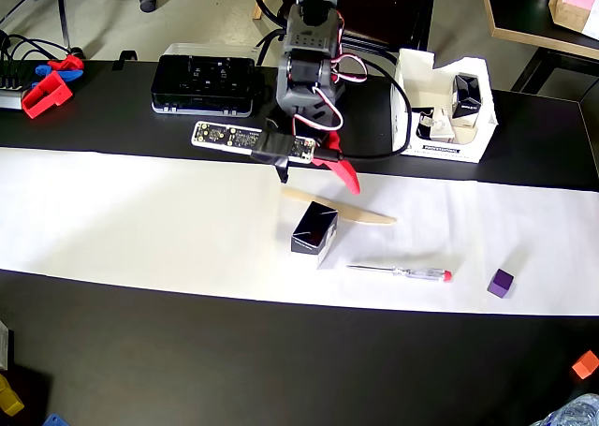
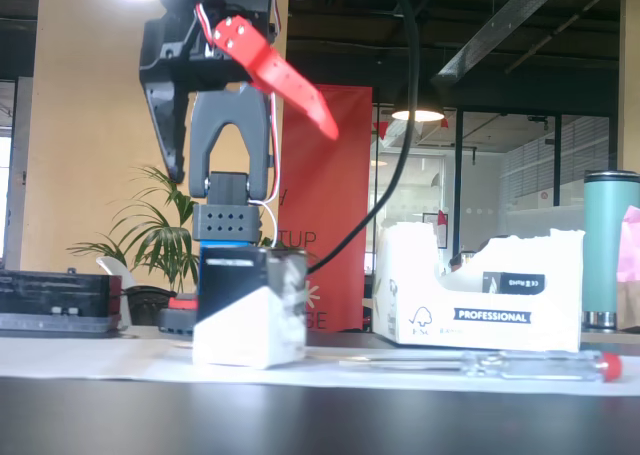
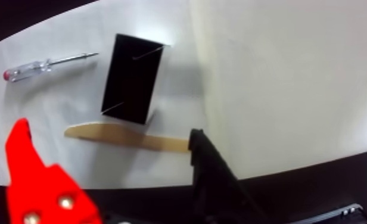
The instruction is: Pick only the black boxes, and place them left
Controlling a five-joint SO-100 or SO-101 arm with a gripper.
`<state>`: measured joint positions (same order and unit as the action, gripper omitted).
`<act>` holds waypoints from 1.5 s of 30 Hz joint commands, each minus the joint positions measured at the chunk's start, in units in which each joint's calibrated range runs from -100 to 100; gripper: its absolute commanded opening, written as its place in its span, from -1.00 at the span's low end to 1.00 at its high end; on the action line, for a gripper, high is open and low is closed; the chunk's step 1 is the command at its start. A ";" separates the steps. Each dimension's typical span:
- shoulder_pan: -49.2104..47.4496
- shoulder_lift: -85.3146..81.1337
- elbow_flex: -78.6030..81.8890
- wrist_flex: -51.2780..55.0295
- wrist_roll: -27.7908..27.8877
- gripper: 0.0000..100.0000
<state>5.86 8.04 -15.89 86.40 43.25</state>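
Black box (image 1: 314, 233) sits on my white paper strip (image 1: 140, 229), close to the wooden knife (image 1: 342, 211). Gripper (image 1: 315, 169) hangs above it, fingers spread apart, holding nothing.

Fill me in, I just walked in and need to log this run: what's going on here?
A single robot arm hovers over the white paper strip with its pincer open and empty, above a black box. That box sits untouched on the paper, beside a wooden knife, with a screwdriver and a purple cube further right in the overhead view. Nothing has been picked up at this moment.
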 commanded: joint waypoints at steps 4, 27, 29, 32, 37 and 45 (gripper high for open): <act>0.85 3.54 -5.30 -5.80 -0.35 0.02; -13.96 22.42 -12.30 -11.28 -6.51 -0.23; -14.48 23.77 -12.66 -11.28 -7.56 -0.43; -16.12 24.08 -12.75 -10.73 -10.09 -0.72; -20.37 21.00 -12.75 -8.26 -10.67 -0.78; -26.17 3.85 -12.66 2.15 -10.67 -0.79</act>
<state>-16.94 28.38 -23.30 84.97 33.04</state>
